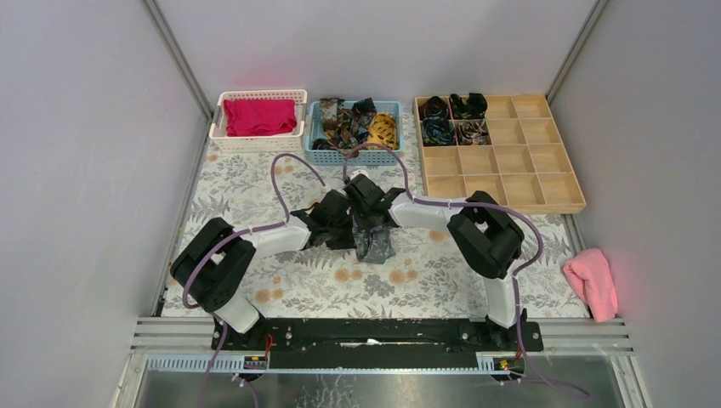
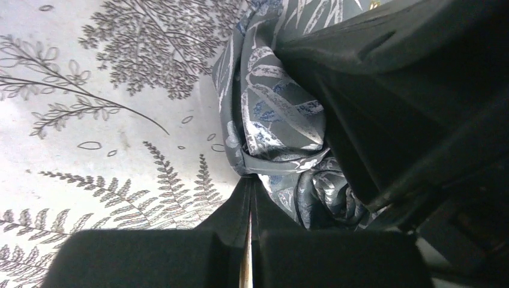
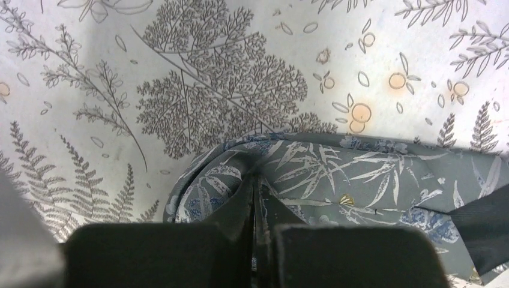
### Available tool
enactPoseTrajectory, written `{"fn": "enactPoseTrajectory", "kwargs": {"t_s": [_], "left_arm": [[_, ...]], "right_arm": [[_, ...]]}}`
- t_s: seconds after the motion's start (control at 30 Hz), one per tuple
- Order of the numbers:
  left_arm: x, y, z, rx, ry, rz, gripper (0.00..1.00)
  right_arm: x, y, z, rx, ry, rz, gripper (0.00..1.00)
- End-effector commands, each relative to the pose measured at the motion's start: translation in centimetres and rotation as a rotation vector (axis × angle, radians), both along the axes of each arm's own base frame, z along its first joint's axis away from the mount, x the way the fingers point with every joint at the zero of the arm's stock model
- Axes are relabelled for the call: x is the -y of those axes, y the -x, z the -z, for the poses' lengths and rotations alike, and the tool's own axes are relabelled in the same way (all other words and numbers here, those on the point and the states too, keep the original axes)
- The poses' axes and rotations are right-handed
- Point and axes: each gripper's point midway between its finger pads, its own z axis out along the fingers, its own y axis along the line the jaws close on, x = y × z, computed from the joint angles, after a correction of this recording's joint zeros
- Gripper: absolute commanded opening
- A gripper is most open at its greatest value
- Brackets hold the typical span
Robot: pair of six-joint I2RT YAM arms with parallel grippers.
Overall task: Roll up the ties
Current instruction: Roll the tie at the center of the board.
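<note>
Both arms meet at the middle of the floral-covered table point(image 1: 255, 183), over a grey tie point(image 3: 360, 174) with a pale leaf pattern that lies bunched and partly folded there. The right end effector point(image 3: 255, 180) is clenched, its tips pinching a puckered fold of this tie. The left end effector point(image 2: 249, 183) is also clenched, with its tips against a band of the same tie; whether fabric sits between them I cannot tell. At the far edge, loose ties point(image 1: 353, 123) fill a blue basket point(image 1: 340, 158). Four rolled ties point(image 1: 438, 130) occupy the upper-left compartments of a wooden tray point(image 1: 510, 161). A white basket point(image 1: 255, 143) holds magenta cloth point(image 1: 259, 116).
</note>
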Motion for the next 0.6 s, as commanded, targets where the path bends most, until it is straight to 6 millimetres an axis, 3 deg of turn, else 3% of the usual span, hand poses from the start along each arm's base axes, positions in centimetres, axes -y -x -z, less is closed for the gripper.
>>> {"fn": "enactPoseTrajectory", "kwargs": {"t_s": [0.0, 0.13, 0.27, 0.4, 0.57], "left_arm": [[-2.5, 2.8, 2.7, -0.089, -0.122, 0.008, 0.00], [-2.6, 2.0, 2.7, -0.075, -0.150, -0.007, 0.00], [-2.7, 1.1, 2.2, -0.047, -0.161, -0.036, 0.00], [-2.3, 0.1, 1.3, -0.015, -0.151, -0.051, 0.00], [-1.8, 0.1, 1.6, -0.018, -0.132, -0.040, 0.00]], "right_arm": [[-0.6, -1.4, 0.1, 0.012, 0.077, -0.014, 0.00], [-0.6, -2.6, -3.2, 0.082, 0.059, 0.027, 0.00], [2.4, -2.5, -5.3, 0.146, 0.098, 0.121, 0.00], [5.5, -0.8, -5.3, 0.151, 0.131, 0.189, 0.00], [7.4, 0.2, -8.2, 0.217, 0.061, 0.234, 0.00]]}}
